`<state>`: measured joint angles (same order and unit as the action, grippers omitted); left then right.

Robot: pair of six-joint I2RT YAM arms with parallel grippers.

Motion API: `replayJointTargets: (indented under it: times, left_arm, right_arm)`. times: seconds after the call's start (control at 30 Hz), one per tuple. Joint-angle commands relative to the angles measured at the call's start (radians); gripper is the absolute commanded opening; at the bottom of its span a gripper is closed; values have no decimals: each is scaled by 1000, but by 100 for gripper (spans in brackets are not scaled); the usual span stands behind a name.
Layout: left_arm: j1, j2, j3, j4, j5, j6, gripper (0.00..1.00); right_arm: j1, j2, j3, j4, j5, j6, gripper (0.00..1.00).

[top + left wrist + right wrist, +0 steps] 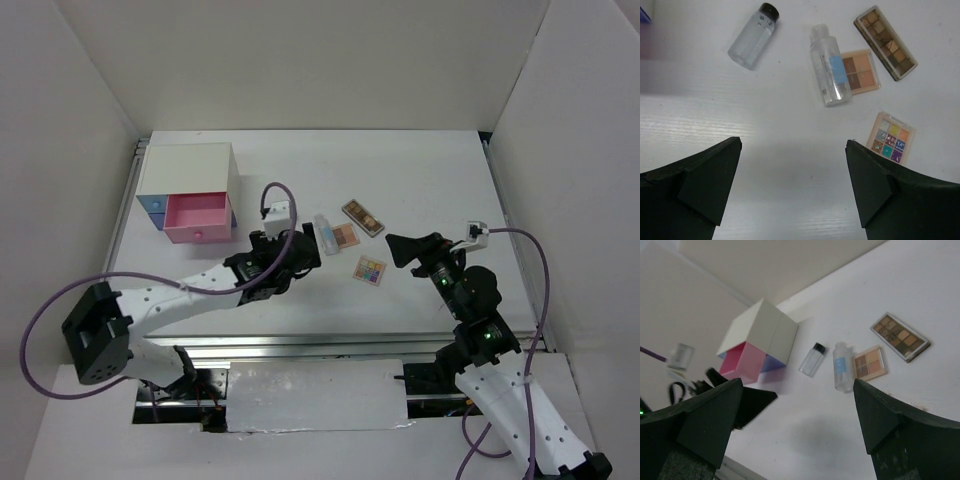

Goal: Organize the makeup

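Note:
The makeup lies mid-table. A small clear dark-capped bottle (pixel 754 36), a clear tube (pixel 830 65), a pinkish-tan palette (pixel 860 71), a brown palette (pixel 885 42) and a multicoloured palette (pixel 891 137) lie flat. In the top view I see the tube (pixel 325 233) and the palettes (pixel 362 217), (pixel 344 236), (pixel 369 270). My left gripper (pixel 793 144) is open and empty, just left of the tube (pixel 303 246). My right gripper (pixel 798 383) (pixel 397 246) is open and empty, right of the palettes. The slim brown-gold stick is out of view.
A white box (pixel 190 170) stands at the back left, with its pink drawer (pixel 198 217) pulled open and a blue drawer beside it. It also shows in the right wrist view (pixel 760 332). White walls enclose the table on three sides.

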<state>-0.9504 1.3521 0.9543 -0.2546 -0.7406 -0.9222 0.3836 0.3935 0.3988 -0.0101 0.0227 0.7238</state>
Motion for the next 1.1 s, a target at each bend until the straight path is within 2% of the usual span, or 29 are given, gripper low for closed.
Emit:
replayJointTargets:
  times: [0.0, 0.13, 0.3, 0.4, 0.53, 0.63, 0.77, 0.9, 0.93, 1.0, 1.03, 1.07]
  left_arm:
    - [-16, 97, 121, -31, -39, -1, 99]
    - [19, 306, 335, -176, -42, -59, 99]
    - [64, 494, 489, -147, 35, -26, 99]
    - [94, 606, 591, -192, 61, -36, 99]
    - [146, 700, 652, -219, 95, -55, 99]
    - [179, 734, 640, -164, 141, -37, 100]
    - [196, 801, 688, -175, 162, -24, 99]
    - [196, 786, 647, -157, 161, -38, 87]
    - [196, 780, 638, -153, 155, -46, 80]
    - [196, 762, 606, -143, 149, -43, 72]
    - [197, 757, 600, -137, 149, -44, 62]
    - [199, 754, 586, -133, 152, -43, 57]
  right_arm:
    - [1, -64, -14, -10, 123, 37, 100]
    - [1, -93, -20, -24, 154, 46, 100]
    - [3, -84, -17, -22, 152, 46, 100]
    - [1, -62, -11, -21, 138, 42, 100]
    - [3, -50, -6, -13, 115, 37, 100]
    - [3, -53, -12, -8, 111, 37, 100]
    - [1, -54, -12, -4, 102, 31, 100]
    - [3, -44, -11, 1, 99, 28, 100]
    - [1, -39, -11, 2, 97, 28, 100]
    - [3, -36, -11, 4, 91, 28, 100]
    - [3, -35, -11, 5, 89, 28, 100]
    - [3, -33, -11, 6, 86, 28, 100]
